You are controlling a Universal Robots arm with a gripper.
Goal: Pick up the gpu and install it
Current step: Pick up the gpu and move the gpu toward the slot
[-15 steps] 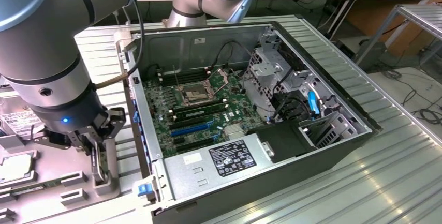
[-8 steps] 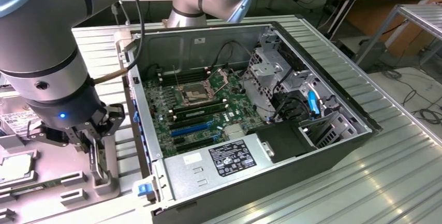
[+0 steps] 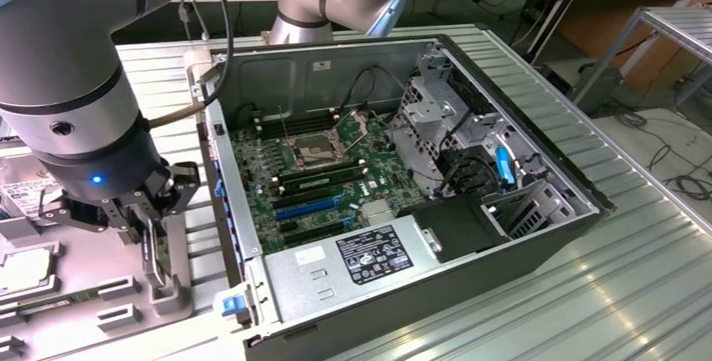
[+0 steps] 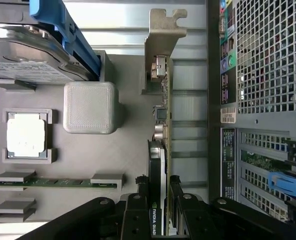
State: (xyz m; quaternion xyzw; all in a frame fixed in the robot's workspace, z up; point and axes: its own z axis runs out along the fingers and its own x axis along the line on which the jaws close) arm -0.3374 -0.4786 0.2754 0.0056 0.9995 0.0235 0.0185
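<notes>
The gpu (image 4: 158, 157), edge-on in the wrist view, sits in the opening claw (image 4: 159, 187).

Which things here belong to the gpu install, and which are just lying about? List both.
Job:
gpu, on edge in the tray
gripper, jaws opening around it
motherboard in the open case

Lying about:
hard drive
processor
memory stick

Exterior cam: high, angled down over case (image 3: 323, 65) and tray (image 3: 89, 290). Wrist cam: close, straight down. Shared: tray, gpu (image 4: 157, 160).
</notes>
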